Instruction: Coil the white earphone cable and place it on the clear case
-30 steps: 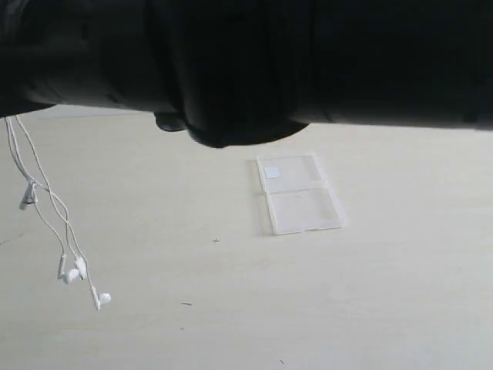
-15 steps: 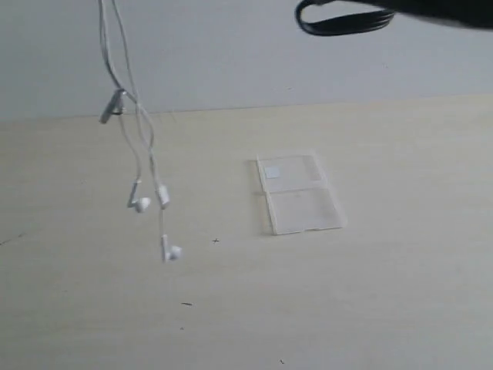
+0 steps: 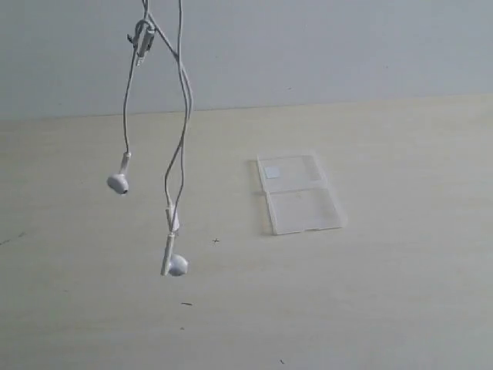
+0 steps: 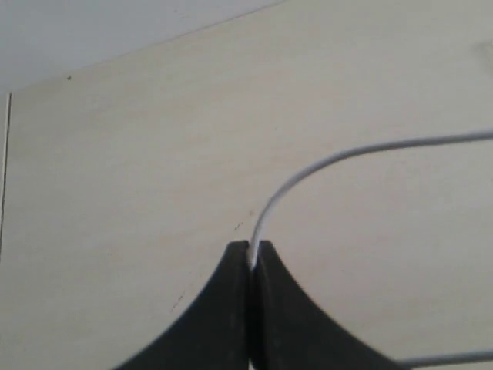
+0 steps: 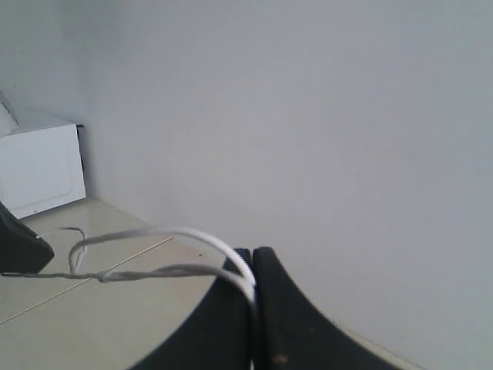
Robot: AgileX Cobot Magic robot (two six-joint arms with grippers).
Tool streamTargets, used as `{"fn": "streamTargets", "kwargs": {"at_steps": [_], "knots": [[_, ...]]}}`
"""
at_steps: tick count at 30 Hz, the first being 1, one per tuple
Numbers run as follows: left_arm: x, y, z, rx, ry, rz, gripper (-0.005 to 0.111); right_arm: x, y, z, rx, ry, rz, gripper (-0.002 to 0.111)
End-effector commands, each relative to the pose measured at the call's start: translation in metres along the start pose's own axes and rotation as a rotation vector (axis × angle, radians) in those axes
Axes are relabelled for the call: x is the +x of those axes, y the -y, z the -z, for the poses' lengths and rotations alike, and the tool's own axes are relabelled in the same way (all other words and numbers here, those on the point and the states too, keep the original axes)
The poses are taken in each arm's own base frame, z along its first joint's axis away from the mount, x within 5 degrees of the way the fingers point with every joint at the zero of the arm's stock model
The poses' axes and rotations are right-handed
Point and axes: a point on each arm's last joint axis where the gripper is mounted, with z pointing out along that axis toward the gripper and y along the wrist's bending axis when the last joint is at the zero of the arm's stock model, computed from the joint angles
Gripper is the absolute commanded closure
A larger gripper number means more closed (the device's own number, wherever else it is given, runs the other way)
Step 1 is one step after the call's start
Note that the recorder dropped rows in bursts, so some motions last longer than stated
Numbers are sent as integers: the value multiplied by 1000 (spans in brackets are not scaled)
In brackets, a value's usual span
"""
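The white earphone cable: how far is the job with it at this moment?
Done: the white earphone cable is off the table, pinched by the left gripper and the right gripper. In hand: it hangs loose, its earbuds dangling left of the clear case, with no tidy coil showing. Left: coil it and lay it on the case, which is bare.

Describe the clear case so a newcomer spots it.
On the pale table below the grey wall, just right of centre, lies the clear case, flat, two panels. Unlike the white earphone cable dangling to its left, it is transparent, with a small white sticker on one panel.
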Motion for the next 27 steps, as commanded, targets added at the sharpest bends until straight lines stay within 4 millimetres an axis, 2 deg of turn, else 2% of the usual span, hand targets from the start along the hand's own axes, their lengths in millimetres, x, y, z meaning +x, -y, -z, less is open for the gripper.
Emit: {"fn": "streamTargets", "kwargs": {"at_steps": [1, 10, 12, 14, 17, 18, 23, 24, 27], "knots": [[6, 6, -10, 43, -21, 12, 107, -3, 3, 5, 14, 10, -7, 108], [3, 25, -9, 245, 11, 60, 107, -4, 5, 6, 37, 8, -9, 108], [4, 26, -10, 257, 3, 65, 103, -3, 7, 6, 54, 4, -9, 108], [4, 27, -9, 264, -2, 67, 94, -3, 8, 6, 66, 2, -5, 108], [6, 29, -9, 285, -23, 73, 69, -3, 8, 6, 66, 2, -5, 108], [7, 29, -9, 291, -30, 75, 56, -3, 8, 6, 66, 2, -5, 108], [10, 31, -8, 311, -62, 14, 8, -3, 8, 6, 68, 1, -5, 108], [10, 31, -8, 318, -58, -10, 2, -3, 8, 6, 68, 1, -5, 108], [10, 34, -6, 346, -50, -30, 2, -3, 8, 6, 68, 1, -5, 108]]}}
